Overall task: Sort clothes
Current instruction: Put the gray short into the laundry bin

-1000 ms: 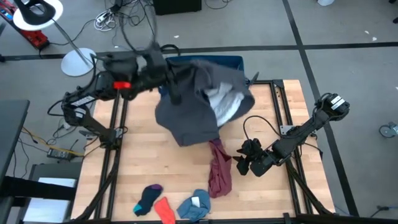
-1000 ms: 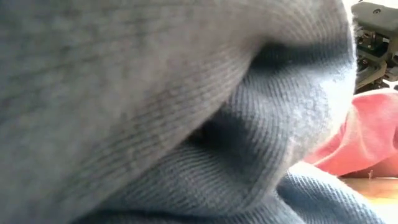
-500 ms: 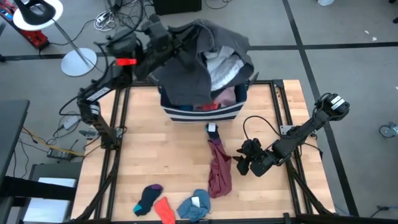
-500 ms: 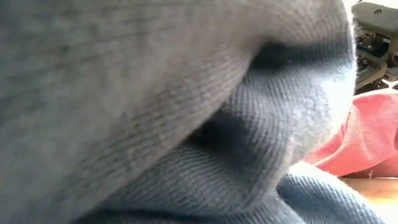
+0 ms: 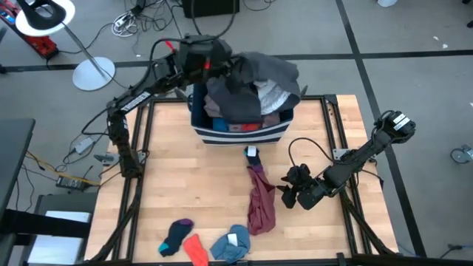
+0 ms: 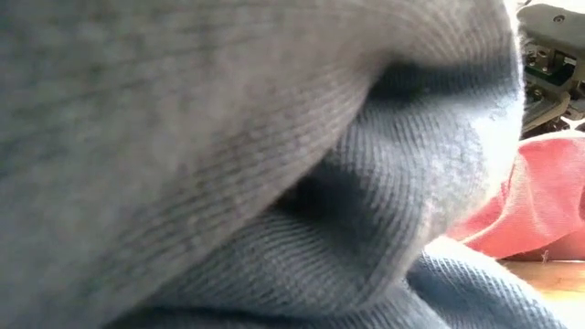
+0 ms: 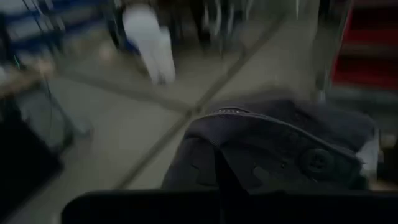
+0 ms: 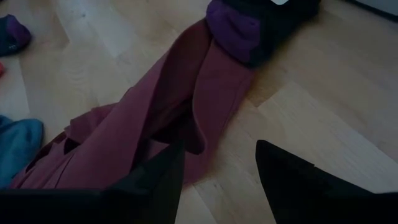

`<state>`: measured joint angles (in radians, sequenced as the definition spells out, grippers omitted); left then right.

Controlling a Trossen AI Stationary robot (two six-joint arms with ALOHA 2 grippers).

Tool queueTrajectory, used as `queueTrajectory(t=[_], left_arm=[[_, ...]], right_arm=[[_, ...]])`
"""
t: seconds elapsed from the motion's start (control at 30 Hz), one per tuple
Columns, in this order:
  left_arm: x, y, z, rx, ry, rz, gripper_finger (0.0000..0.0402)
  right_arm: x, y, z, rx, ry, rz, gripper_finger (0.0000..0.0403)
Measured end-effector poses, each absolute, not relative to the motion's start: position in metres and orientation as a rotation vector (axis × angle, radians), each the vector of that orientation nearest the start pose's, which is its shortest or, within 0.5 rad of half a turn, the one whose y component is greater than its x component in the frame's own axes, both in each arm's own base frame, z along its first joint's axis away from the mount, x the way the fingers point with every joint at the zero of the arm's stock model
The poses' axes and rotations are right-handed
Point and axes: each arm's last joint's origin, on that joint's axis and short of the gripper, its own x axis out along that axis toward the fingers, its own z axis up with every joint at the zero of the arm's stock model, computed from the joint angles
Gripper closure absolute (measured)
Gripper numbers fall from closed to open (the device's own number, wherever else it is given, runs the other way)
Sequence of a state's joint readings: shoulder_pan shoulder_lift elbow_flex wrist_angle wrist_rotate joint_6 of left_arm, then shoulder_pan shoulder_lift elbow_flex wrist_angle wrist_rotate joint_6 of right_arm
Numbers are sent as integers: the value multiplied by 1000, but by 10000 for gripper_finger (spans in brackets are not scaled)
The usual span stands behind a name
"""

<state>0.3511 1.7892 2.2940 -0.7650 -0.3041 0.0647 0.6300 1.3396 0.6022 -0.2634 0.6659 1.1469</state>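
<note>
A dark grey garment [image 5: 255,74] lies heaped on the clothes that fill the blue striped bin [image 5: 240,134] at the table's far edge. My left gripper [image 5: 220,65] reaches over the bin's left rim, shut on this garment [image 7: 273,143]. A maroon garment [image 5: 260,201] lies stretched on the table, with a small black-and-purple sock [image 5: 253,154] at its far end. My right gripper [image 5: 290,193] stands open just right of the maroon garment [image 8: 155,112], one finger [image 8: 165,177] over its edge. Three small pieces lie at the near edge: dark purple [image 5: 177,235], orange-red [image 5: 195,250] and blue [image 5: 230,244]. My left gripper holds the dark grey garment by a bunched fold [image 7: 214,168] near a button [image 7: 316,160]; how many layers cannot be told. The fingers come from the table's left, nearly level and tipped a little down. The rest of the garment lies slack on the bin's pile.
Grey-teal cloth [image 6: 228,164] lies right against the low camera and fills most of its view, with orange-red cloth [image 6: 535,210] beside it. Bare wood [image 5: 192,185] lies between the bin and the near pieces. A lamp stand [image 5: 92,72] is on the floor beyond the table's far left.
My left gripper has swung toward the far edge and the right, over the bin, and come down a little, staying shut. The dark grey garment, which hung in front of the bin above the table, has been carried up and over and now lies on the bin's pile.
</note>
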Motion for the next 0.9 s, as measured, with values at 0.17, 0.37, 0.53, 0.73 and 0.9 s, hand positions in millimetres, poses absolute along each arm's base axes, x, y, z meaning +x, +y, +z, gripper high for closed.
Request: queueTrajectory(t=[0.17,0.37,0.53,0.73,0.9], left_arm=[[324,149,480,-48,510,672,401],[351,173,427,-168,698,572,401],[387,189,384,-185,749,541,401],[414,206,331,-251,858,469,401],[416,214,298,-325,1011,486,401]], right_arm=[[196,121,164,482,648,-458,204],[197,120,164,478,635,-469,204],[197,120,164,478,633,-470,204],[197,120,164,476,635,-471,204],[197,120,164,471,636,-469,204]])
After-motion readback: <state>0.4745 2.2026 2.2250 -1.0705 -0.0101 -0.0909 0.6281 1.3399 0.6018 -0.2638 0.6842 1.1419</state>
